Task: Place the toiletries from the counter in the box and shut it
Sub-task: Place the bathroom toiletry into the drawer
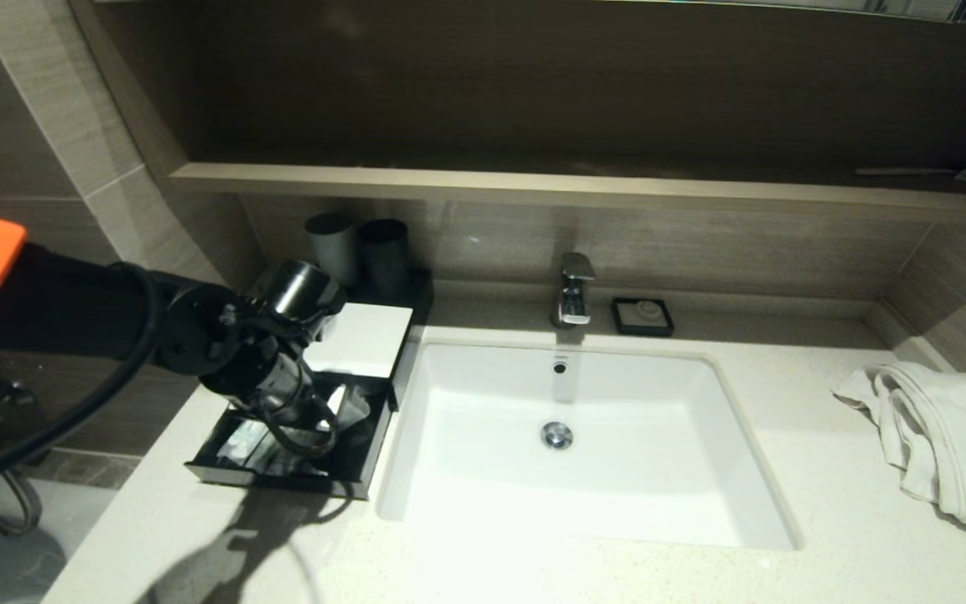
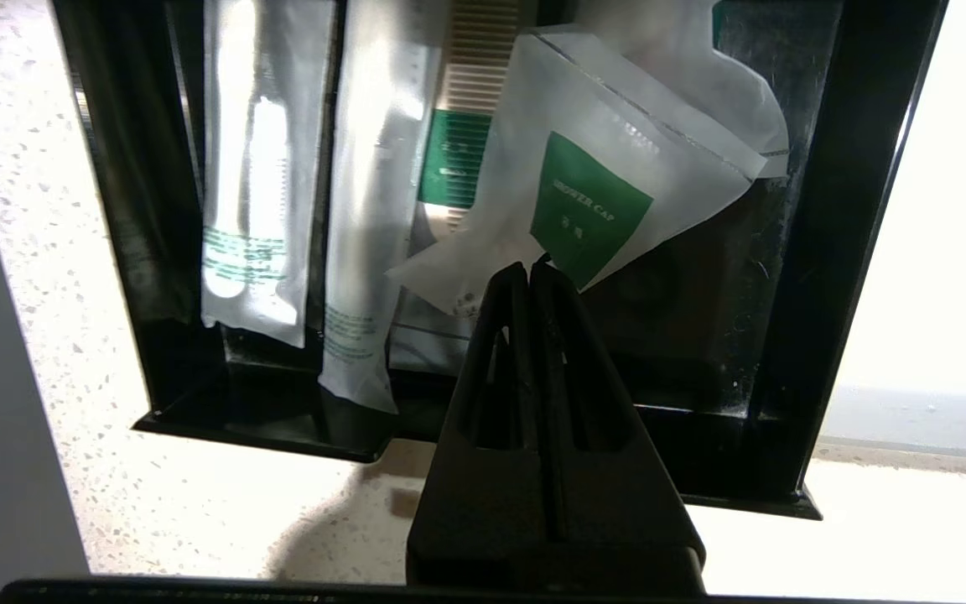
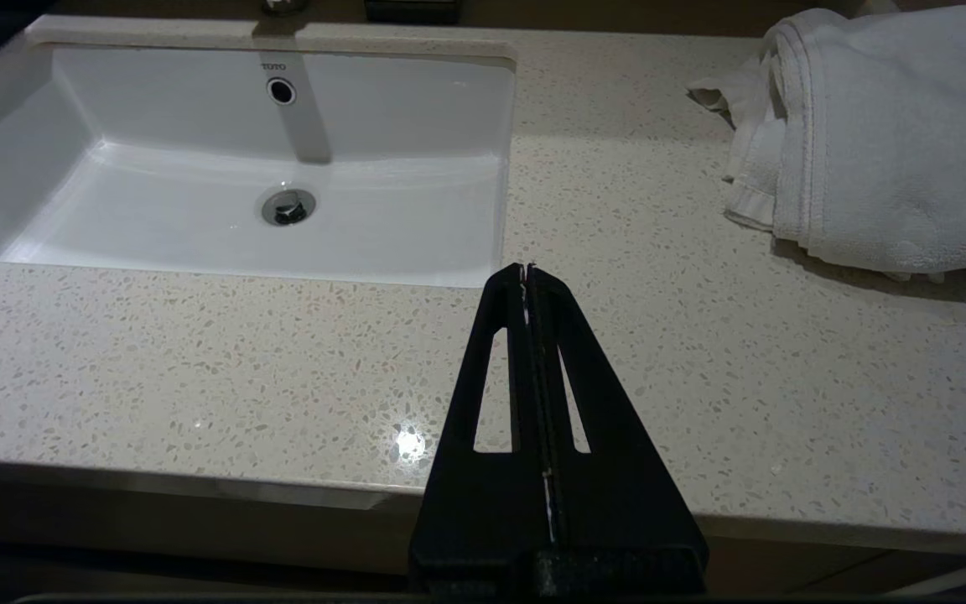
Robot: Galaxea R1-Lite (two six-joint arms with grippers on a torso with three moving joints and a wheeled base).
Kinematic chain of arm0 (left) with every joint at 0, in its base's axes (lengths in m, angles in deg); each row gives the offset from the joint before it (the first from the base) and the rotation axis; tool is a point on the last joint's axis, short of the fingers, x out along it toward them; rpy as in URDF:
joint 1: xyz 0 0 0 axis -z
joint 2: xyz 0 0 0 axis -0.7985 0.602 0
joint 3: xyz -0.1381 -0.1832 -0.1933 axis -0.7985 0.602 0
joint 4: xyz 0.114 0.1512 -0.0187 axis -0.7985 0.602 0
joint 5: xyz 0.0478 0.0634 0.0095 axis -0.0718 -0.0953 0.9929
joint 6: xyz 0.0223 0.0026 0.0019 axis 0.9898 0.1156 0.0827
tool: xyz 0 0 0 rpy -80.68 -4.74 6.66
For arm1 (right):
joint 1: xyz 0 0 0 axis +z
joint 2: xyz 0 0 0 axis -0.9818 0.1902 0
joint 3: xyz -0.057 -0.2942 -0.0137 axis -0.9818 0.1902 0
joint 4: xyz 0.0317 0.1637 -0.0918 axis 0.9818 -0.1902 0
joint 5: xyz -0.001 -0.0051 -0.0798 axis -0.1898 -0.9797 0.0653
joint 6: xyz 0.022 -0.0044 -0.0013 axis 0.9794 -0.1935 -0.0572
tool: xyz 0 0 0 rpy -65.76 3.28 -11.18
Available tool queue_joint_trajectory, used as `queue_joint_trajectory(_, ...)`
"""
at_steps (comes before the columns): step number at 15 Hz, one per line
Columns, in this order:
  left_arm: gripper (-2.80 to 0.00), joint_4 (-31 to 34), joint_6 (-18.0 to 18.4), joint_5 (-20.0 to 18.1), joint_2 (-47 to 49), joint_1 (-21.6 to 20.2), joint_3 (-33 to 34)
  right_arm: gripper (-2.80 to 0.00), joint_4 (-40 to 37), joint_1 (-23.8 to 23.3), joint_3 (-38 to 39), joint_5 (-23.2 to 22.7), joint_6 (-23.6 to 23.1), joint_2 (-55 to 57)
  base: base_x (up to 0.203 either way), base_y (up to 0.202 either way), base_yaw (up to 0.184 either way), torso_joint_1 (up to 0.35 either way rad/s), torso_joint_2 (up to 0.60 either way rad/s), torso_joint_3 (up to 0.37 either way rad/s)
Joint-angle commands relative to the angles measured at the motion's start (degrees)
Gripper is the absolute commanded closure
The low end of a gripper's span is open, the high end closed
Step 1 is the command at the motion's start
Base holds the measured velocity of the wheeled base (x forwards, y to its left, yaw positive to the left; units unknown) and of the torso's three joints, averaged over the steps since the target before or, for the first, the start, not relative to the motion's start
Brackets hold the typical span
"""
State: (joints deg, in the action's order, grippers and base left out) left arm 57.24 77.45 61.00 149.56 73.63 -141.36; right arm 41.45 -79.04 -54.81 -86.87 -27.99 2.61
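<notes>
Reaching in from the left, the left gripper (image 1: 325,417) hangs over the pulled-out drawer of the black box (image 1: 282,478), beside the sink (image 1: 751,503) on the counter (image 1: 533,570). Its wrist camera shows fingers pressed together, pinching nothing, their tips at a shower-cap packet (image 2: 609,180) lying with the toothbrush pack (image 2: 248,193) inside. Off to the right, the right gripper (image 3: 527,270) hovers closed over bare counter near the towel (image 3: 877,134).

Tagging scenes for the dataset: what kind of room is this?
Most likely a hotel bathroom vanity: a white sink with chrome faucet set in a speckled counter, wrapped guest toiletries in a black box, and a towel.
</notes>
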Motion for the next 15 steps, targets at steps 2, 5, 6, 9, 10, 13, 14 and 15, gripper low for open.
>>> queue_joint_trajectory(2, 0.00, 0.1, -0.2, 0.1, 1.3, -0.1, 0.0, 0.00, 0.0, 0.0, 0.0, 0.0, 0.0, 0.0, 0.000, 0.000, 0.000, 0.000, 0.00, 0.000)
queue_joint_trajectory(5, 0.00, 0.1, -0.4, 0.1, 2.0, -0.1, -0.1, 0.00, 0.0, 0.0, 0.0, 0.0, 0.0, 0.0, 0.000, 0.000, 0.000, 0.000, 0.00, 0.000)
queue_joint_trajectory(6, 0.00, 0.1, -0.4, 0.1, 2.3, -0.1, 0.0, 0.00, 0.0, 0.0, 0.0, 0.0, 0.0, 0.0, 0.000, 0.000, 0.000, 0.000, 0.00, 0.000)
queue_joint_trajectory(9, 0.00, 0.1, -0.5, 0.1, 2.5, -0.1, 0.0, 0.00, 0.0, 0.0, 0.0, 0.0, 0.0, 0.0, 0.000, 0.000, 0.000, 0.000, 0.00, 0.000)
queue_joint_trajectory(10, 0.00, 0.1, -0.5, 0.3, 2.4, -0.1, -0.1, 0.00, 0.0, 0.0, 0.0, 0.0, 0.0, 0.0, 0.000, 0.000, 0.000, 0.000, 0.00, 0.000)
queue_joint_trajectory(13, 0.00, -0.3, -0.5, 0.4, 1.6, -0.1, -1.2, 0.00, 0.0, 0.0, 0.0, 0.0, 0.0, 0.0, 0.000, 0.000, 0.000, 0.000, 0.00, 0.000)
queue_joint_trajectory(14, 0.00, -0.2, -0.6, 0.4, 1.4, -0.1, -2.3, 0.00, 0.0, 0.0, 0.0, 0.0, 0.0, 0.0, 0.000, 0.000, 0.000, 0.000, 0.00, 0.000)
queue_joint_trajectory(15, 0.00, 0.0, -0.6, 0.4, 0.6, -0.2, -2.9, 0.00, 0.0, 0.0, 0.0, 0.0, 0.0, 0.0, 0.000, 0.000, 0.000, 0.000, 0.00, 0.000)
